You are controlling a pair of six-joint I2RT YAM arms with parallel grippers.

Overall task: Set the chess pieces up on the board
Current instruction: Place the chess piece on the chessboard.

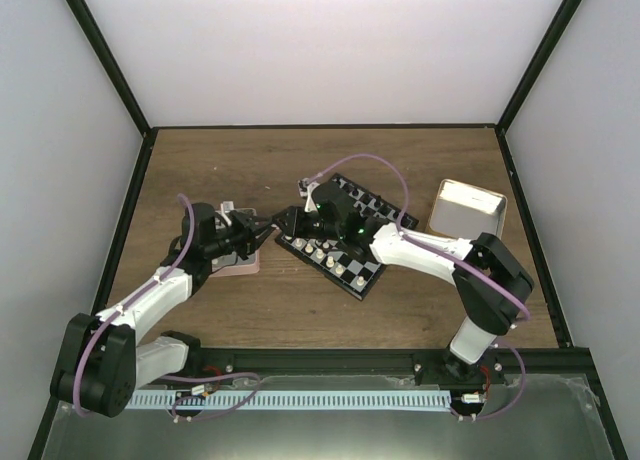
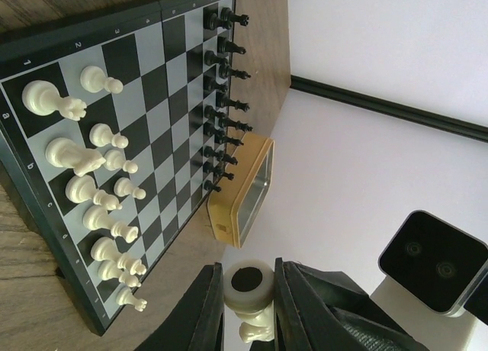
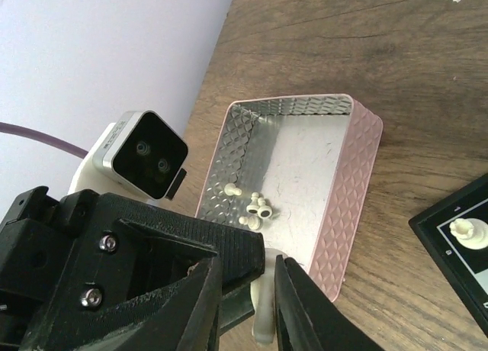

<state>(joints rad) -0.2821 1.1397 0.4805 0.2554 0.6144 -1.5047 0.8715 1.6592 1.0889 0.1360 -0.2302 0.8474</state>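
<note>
My left gripper (image 2: 248, 301) is shut on a cream-white chess piece (image 2: 248, 284), whose round base with its dark pad faces the left wrist camera. My right gripper (image 3: 250, 294) meets it from the other side. Its jaws are drawn in around the same piece (image 3: 263, 313), and the right finger (image 3: 293, 305) touches it. Both grippers (image 1: 277, 226) hang just left of the board (image 1: 392, 206). On the board (image 2: 156, 76), white pieces (image 2: 99, 185) stand in the near two rows and black pieces (image 2: 223, 99) the far two.
A pink tray (image 3: 360, 185) lies under the grippers with several loose white pieces (image 3: 258, 209) inside; it also shows under the left arm (image 1: 238, 266). A tan box with a silvery inside (image 1: 467, 208) stands right of the board. The board's corner (image 3: 457, 252) is near the tray.
</note>
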